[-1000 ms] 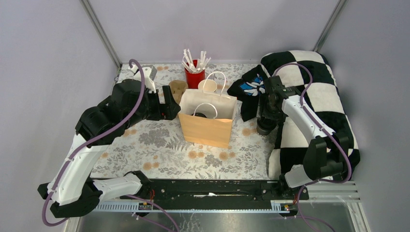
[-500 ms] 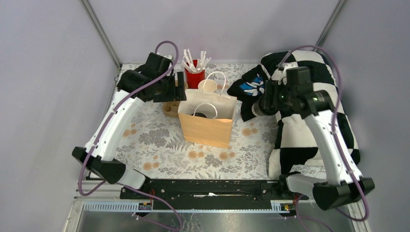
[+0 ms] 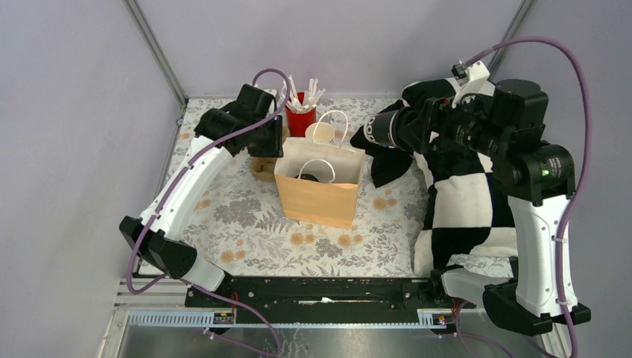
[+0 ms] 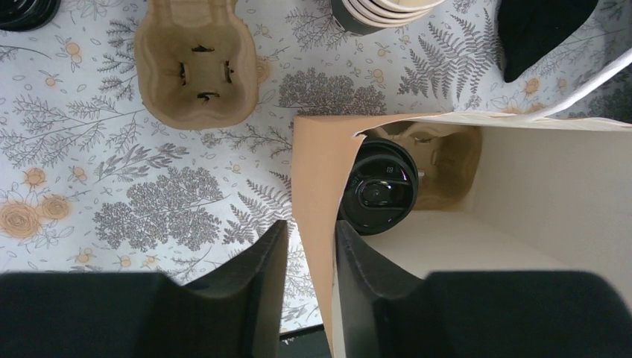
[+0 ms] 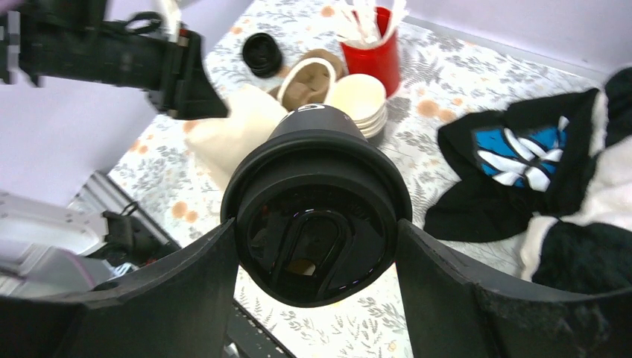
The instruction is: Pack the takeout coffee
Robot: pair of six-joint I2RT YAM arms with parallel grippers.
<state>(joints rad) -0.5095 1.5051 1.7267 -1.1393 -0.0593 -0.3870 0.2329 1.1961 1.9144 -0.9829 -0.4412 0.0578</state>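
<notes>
While I watch from above, the brown paper bag with white string handles (image 3: pixel 320 186) stands open near the middle of the flowered table (image 3: pixel 246 231). My left gripper (image 4: pixel 309 276) straddles the bag's left wall, one finger outside and one inside. Its jaws are drawn narrow, but I cannot tell whether they pinch the paper. Inside the bag, close to that wall, a small takeout cup with a round black plastic lid (image 4: pixel 380 190) sits upright.

Just past the bag's far left corner lies a tan moulded-cardboard cup carrier (image 4: pixel 197 63). Beyond it, toward the table's far left corner, I see a black round object (image 5: pixel 262 54); lid or cup, I cannot say. A stack of cream paper cups (image 3: pixel 323 133) stands behind the bag, and a red cup of white sticks (image 3: pixel 300 112) stands at the far edge.

Along the right edge lies a black-and-white checkered blanket (image 3: pixel 477 194). My right gripper (image 5: pixel 317 246) clamps a second black-lidded takeout cup (image 3: pixel 381 128). The cup is tipped sideways in the air above a black cloth with a blue-and-white print (image 5: pixel 522 160).
</notes>
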